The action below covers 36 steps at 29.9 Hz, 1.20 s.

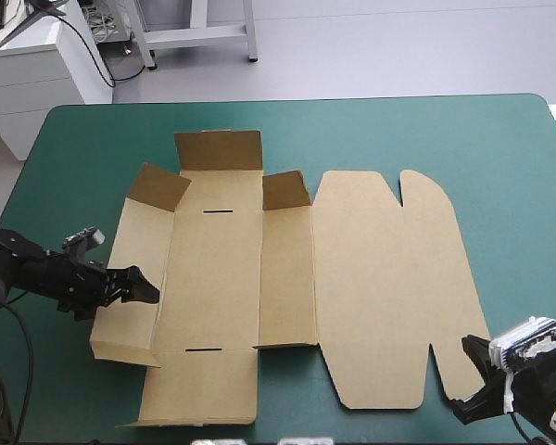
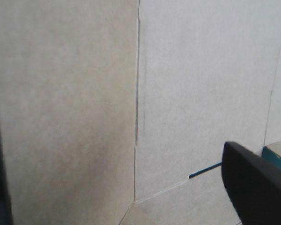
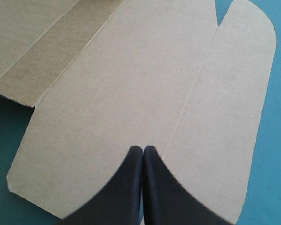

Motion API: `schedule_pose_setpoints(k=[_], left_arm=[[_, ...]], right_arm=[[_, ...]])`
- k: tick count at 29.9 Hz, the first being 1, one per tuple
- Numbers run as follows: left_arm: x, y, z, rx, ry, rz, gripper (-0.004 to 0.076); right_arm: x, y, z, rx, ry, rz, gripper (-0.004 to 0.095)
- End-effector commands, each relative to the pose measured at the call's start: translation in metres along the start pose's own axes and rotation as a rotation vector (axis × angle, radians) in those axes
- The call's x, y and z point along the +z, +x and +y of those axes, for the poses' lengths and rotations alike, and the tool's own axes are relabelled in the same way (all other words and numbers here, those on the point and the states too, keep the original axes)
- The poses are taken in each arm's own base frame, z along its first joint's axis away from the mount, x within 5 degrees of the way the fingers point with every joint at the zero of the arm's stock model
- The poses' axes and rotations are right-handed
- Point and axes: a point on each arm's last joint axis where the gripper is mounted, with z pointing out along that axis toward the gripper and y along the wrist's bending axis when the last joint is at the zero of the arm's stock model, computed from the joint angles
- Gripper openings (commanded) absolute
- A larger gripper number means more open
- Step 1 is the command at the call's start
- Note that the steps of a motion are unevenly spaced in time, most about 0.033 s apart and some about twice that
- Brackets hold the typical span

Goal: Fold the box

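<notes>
Raising box (image 1: 213, 278) left wall seems current step: left gripper (image 1: 142, 286) spread wide against it, right gripper (image 3: 143, 150) pinched together, empty, over lid (image 3: 131, 84). Next: push wall upright.

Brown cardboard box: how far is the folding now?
Early. The flat-cut brown cardboard box has its left wall and far flaps partly raised. The left black-finned gripper, open, works at that wall. The right wall, near flap and lid lie flat; the right gripper hovers shut above the lid.

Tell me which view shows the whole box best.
The high view: the entire box shows, its left wall raised and the lid flat. The left wrist view shows only a close-up patch of it; the right wrist view most of the lid and part of the wall beside it.
</notes>
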Motion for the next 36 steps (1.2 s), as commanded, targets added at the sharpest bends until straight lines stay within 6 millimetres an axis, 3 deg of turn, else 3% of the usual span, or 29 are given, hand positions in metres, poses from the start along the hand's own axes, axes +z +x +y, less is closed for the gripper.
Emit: schedule_pose_setpoints(k=[1, 6, 9, 12, 16, 23, 28, 33, 36], left_arm=[[-0.002, 0.008, -0.023, 0.037, 0.093, 0.062, 0.0652], [-0.002, 0.008, -0.026, 0.042, 0.093, 0.062, 0.0638], [-0.003, 0.009, -0.028, 0.045, 0.091, 0.055, 0.0549], [-0.004, 0.009, -0.028, 0.045, 0.091, 0.053, 0.0347], [-0.004, 0.01, -0.028, 0.05, 0.085, 0.055, -0.0008], [-0.006, 0.008, -0.026, 0.095, 0.054, 0.05, -0.0008], [-0.027, -0.01, -0.027, 0.171, -0.099, -0.01, -0.0008], [-0.05, -0.031, -0.056, 0.415, -0.283, -0.014, -0.0008], [-0.06, -0.043, -0.078, 0.573, -0.43, -0.037, -0.0008]], right_arm=[[-0.004, -0.012, 0.0, -0.008, 0.003, -0.088, -0.0019], [-0.003, -0.012, 0.0, -0.008, 0.003, -0.084, -0.0019], [-0.002, -0.011, 0.0, -0.008, 0.003, -0.08, -0.0019], [-0.002, -0.011, 0.0, -0.008, 0.003, -0.08, -0.0019], [-0.002, -0.011, 0.0, -0.008, 0.003, -0.08, -0.0019], [-0.002, -0.008, 0.0, -0.003, 0.0, -0.048, -0.0019], [0.009, 0.006, 0.001, 0.005, -0.01, 0.031, -0.0019], [0.021, 0.019, 0.005, 0.057, -0.055, 0.003, -0.0017], [0.017, 0.018, 0.004, 0.06, -0.048, -0.052, -0.0013]])
